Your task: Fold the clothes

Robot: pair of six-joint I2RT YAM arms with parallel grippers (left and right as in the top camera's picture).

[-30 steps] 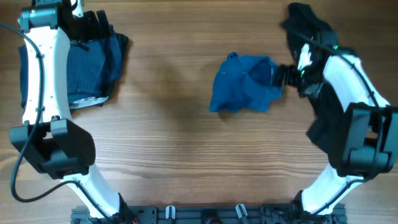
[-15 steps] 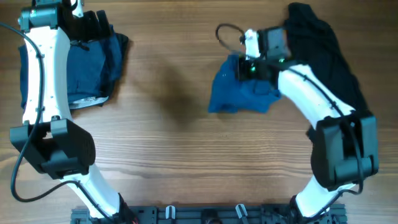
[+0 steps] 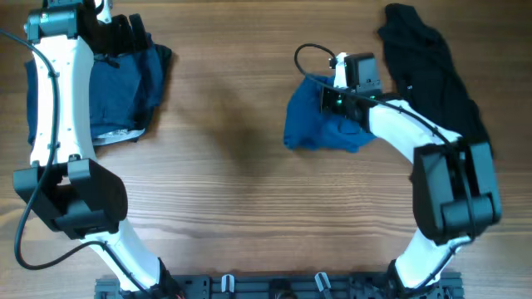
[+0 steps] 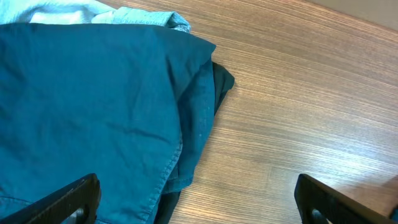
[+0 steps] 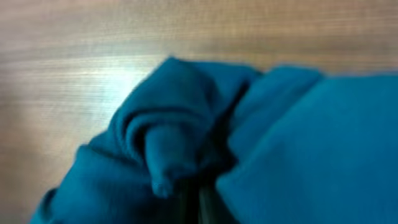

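Clothes lie in three heaps on the wooden surface (image 3: 233, 191): a crumpled blue garment (image 3: 314, 131) near the middle, a dark pile (image 3: 432, 66) at the far right, and a flat blue stack (image 3: 125, 91) at the far left. The right arm's fingers (image 3: 327, 98) sit at the blue garment's far edge, so deep in bunched cloth that the wrist view is blurred. I cannot tell whether they pinch fabric. The left arm's fingers (image 4: 71, 199) hover over the stack, spread wide and holding nothing. To do this step well, the right arm should probably catch a single layer at a hem or corner, not a wad. It can then drag that layer low across the surface, so the garment spreads flat before any fold.
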